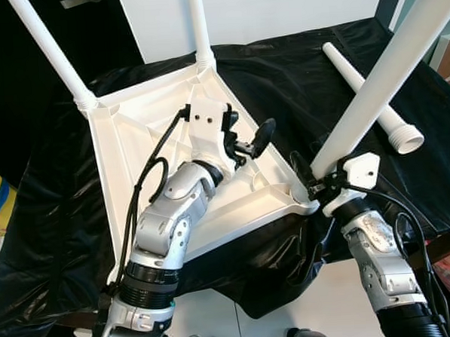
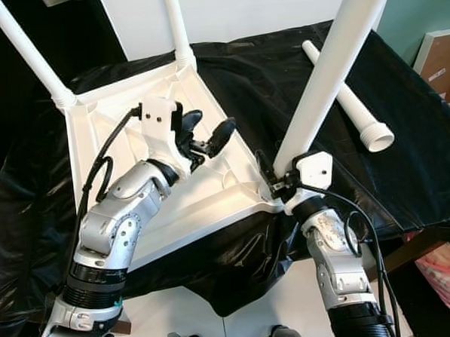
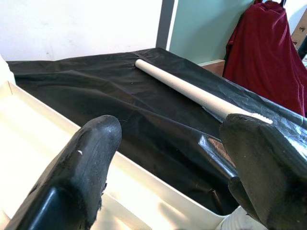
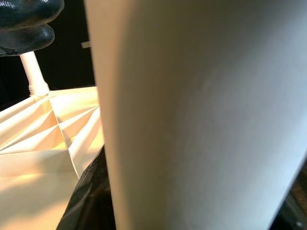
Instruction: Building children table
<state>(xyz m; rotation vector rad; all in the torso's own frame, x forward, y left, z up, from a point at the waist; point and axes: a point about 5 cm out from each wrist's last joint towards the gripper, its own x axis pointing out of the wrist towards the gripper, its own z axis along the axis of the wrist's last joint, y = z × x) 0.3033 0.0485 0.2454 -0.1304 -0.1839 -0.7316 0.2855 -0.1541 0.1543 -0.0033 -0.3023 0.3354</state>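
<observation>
An upturned white plastic tabletop (image 1: 144, 135) with ribbed underside lies on a black-draped surface (image 1: 280, 75), two white legs (image 1: 49, 49) already standing at its far corners. Above it the left gripper (image 1: 246, 141) hovers, jaws spread. At its near-right corner, the right gripper (image 1: 310, 181) pinches a white tubular leg (image 1: 386, 69). Beyond that corner lies a spare white leg (image 1: 372, 96). The legs look light, stiff and smooth; gripping low seems best.

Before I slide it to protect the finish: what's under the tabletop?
The tabletop lies upside down on a black sheet that covers everything beneath, so the supporting surface is hidden.
</observation>
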